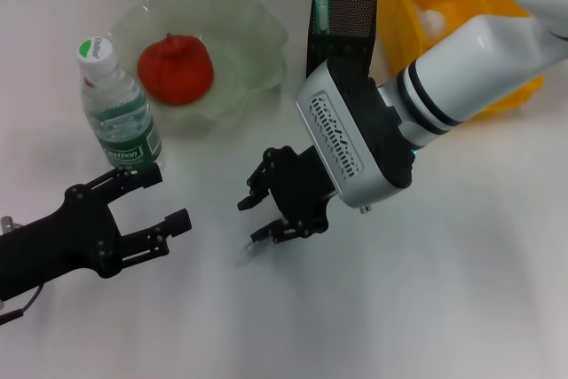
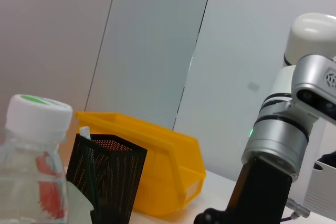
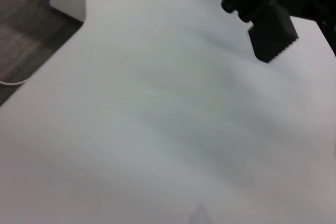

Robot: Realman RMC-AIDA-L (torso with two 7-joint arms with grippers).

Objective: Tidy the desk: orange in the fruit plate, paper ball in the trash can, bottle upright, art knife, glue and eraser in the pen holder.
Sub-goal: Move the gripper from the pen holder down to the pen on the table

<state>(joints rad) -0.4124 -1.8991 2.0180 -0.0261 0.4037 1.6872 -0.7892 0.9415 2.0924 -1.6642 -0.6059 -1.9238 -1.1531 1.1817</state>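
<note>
The orange (image 1: 176, 68) lies in the green glass fruit plate (image 1: 257, 37) at the back left. Beside the plate the bottle (image 1: 117, 106) stands upright, white cap on top. The black mesh pen holder (image 1: 348, 24) at the back centre holds a white-and-green stick (image 1: 320, 4). My right gripper (image 1: 257, 217) hangs open and empty over a small pale object on the table at the centre. My left gripper (image 1: 164, 197) is open and empty just in front of the bottle. I cannot tell whether that is the art knife or the eraser. The left wrist view shows the bottle (image 2: 31, 171) and the pen holder (image 2: 107, 177).
A yellow bin (image 1: 497, 6), the trash can, stands at the back right with a white lump (image 1: 431, 19) inside; I cannot tell whether that is the paper ball. In the right wrist view the table edge (image 3: 68, 40) drops to the floor.
</note>
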